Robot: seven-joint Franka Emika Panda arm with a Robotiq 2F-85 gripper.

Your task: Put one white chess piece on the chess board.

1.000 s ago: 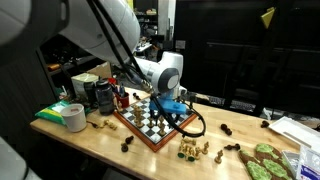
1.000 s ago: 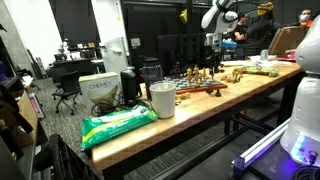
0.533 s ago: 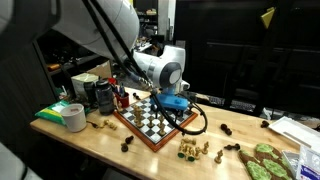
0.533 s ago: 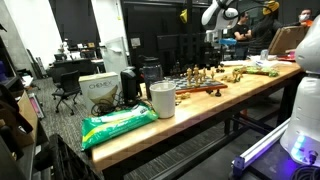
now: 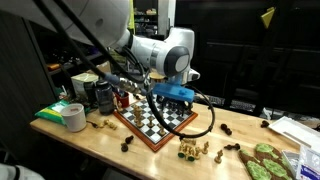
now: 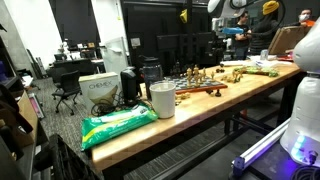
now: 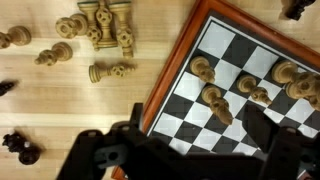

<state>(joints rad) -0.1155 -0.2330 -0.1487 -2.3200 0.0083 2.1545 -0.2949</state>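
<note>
The chess board (image 5: pixel 150 124), checkered with a reddish-brown frame, lies on the wooden table and also shows in an exterior view (image 6: pixel 201 91). In the wrist view the chess board (image 7: pixel 225 60) carries several pale pieces, one (image 7: pixel 215 104) standing near the middle and others (image 7: pixel 284 73) upright at the right. My gripper (image 7: pixel 198 138) hangs above the board's right side, open, with nothing between its fingers. In both exterior views the gripper (image 5: pixel 172 97) (image 6: pixel 229 30) is well above the board.
Loose pale pieces (image 7: pixel 102 22) lie on the table beside the board, with dark pieces (image 7: pixel 20 147) further off. More loose pieces (image 5: pixel 194 150) sit by the front edge. Dark containers, a white cup (image 6: pixel 162 99) and a green bag (image 6: pixel 118 125) stand nearby.
The arm has lifted up and away from the board. The gripper, low over the squares a second ago, now hangs higher, open and empty.
</note>
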